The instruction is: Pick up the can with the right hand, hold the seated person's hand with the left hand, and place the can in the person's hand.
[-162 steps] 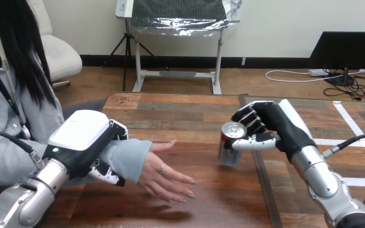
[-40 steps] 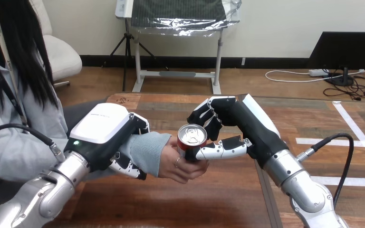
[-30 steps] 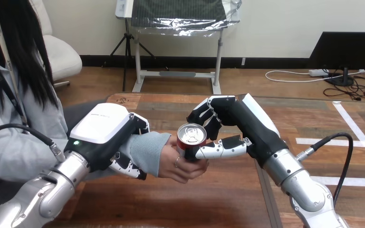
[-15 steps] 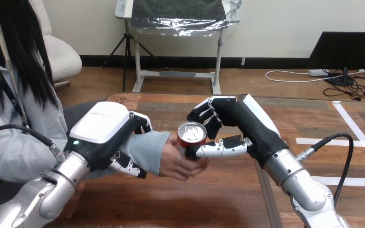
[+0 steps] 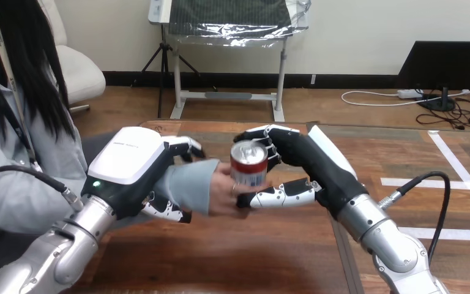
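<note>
Colleague: Head view first, please. Where is the can?

Me: I see the can [image 5: 248, 164] in the air above the surface [image 5: 251, 257], near the middle of the head view. It stands about upright, with its top leaning a little away from my camera. It is silver with a red band under the rim.

Colleague: Who has it?

Me: The person has it; my right hand is letting go. My right robot hand [image 5: 309, 164] comes in from the right. Its fingers [image 5: 263, 138] are curled round the far upper side of the can. Its thumb [image 5: 278, 195] lies stretched along the near lower side, but the can is no longer pinched between them. The person's hand [image 5: 223, 191] is at the left lower side of the can and touches it. One finger of that hand is bent on the front of the can, just above the tip of my thumb.

Colleague: And the left one?

Me: My left robot hand [image 5: 128, 164] is on the person's wrist, over the grey-blue sleeve [image 5: 190, 184]. Its fingers are curled over the top of the sleeve and its thumb shows under the sleeve, but it is opening and letting go of the wrist.

Colleague: Do the two robot hands touch?

Me: No, they are apart. The person's hand and the can are between them.
</note>
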You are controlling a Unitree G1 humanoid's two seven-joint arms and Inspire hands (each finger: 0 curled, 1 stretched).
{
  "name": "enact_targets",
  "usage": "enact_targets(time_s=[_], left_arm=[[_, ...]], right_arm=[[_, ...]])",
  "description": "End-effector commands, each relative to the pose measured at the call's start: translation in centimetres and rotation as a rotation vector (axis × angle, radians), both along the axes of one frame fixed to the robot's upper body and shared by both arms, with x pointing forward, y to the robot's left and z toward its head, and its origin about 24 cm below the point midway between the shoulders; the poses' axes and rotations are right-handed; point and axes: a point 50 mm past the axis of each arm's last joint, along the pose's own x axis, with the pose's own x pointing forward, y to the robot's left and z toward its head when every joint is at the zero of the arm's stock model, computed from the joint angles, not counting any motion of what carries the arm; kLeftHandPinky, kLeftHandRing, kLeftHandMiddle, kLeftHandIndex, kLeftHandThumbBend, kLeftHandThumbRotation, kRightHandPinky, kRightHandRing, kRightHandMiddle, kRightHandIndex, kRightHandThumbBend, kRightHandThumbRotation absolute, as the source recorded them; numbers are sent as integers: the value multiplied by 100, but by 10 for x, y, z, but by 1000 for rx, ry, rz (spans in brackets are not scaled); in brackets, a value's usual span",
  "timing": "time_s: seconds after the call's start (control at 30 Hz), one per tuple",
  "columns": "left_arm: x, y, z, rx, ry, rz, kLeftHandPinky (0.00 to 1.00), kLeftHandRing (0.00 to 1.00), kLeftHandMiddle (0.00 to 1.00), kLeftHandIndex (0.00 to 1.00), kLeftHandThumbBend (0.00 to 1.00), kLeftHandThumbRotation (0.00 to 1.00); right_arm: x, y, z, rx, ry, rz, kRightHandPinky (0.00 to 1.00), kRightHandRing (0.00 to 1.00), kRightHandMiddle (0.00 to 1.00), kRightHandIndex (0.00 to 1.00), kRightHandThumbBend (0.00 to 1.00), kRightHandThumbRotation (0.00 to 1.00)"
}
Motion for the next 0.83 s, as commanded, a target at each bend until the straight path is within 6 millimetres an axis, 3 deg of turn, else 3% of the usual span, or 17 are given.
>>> enact_targets(time_s=[0.0,0.5,0.8], left_arm=[[12,-5,18,-31,-102,1,77,79,80,83,100,19],[4,-1,8,-46,-86,16,88,96,97,98,100,40],[-2,1,2,-96,-93,11,94,100,100,100,100,47]], right_arm=[[12,6,18,-4,-70,30,74,79,81,83,88,9],[12,2,12,-21,-51,26,86,90,90,95,97,36],[12,0,9,-13,-50,24,89,93,93,99,100,45]])
